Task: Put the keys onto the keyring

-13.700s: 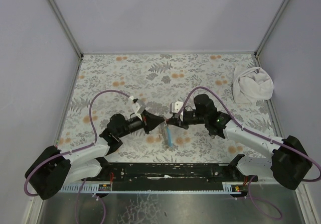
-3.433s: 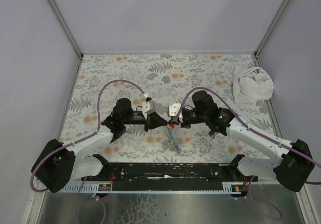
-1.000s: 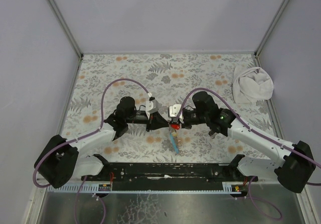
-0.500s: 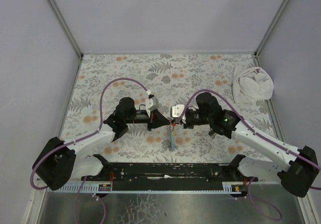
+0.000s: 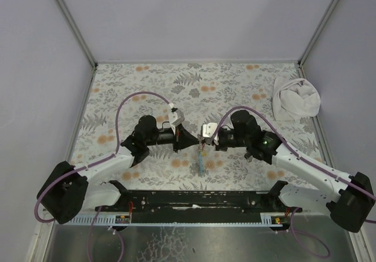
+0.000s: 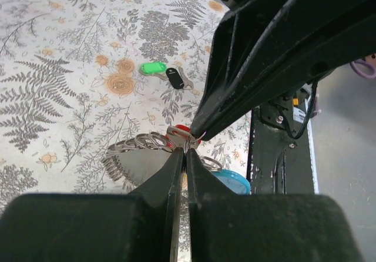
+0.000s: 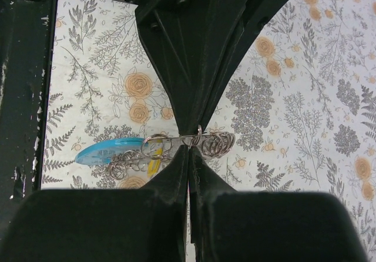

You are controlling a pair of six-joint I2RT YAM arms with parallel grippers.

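From above, the left end effector point(image 5: 192, 145) and the right end effector point(image 5: 204, 143) meet tip to tip over the near middle of the table point(image 5: 135, 86). The keyring point(image 5: 201, 165) hangs from that meeting point, its light blue part dangling toward the near edge. The 2 arms probably face each other so that one can steady the ring while the other works a key onto it. A white cloth point(image 5: 296, 97) sits well apart at the far right.

In the left wrist view, the left end effector's 2 fingers are pressed together with no gap. Their tips sit right at a bunch of small metal rings on the keyring. The right end effector's tips come down onto the same spot from the opposite side, and the red key point(image 6: 183, 130) shows just beside them. Which loop each tip pinches is too fine to tell. The green key point(image 6: 154, 68) and the black key point(image 6: 174, 78) lie side by side on the table farther off, not yet on the ring.

In the right wrist view, the right end effector's fingers are likewise fully closed on a thin wire of the bunch. The rings fan out to either side of the tips. The blue part hangs just left of the tips, with a sliver of yellow, likely the yellow key point(image 7: 154, 165), under it.
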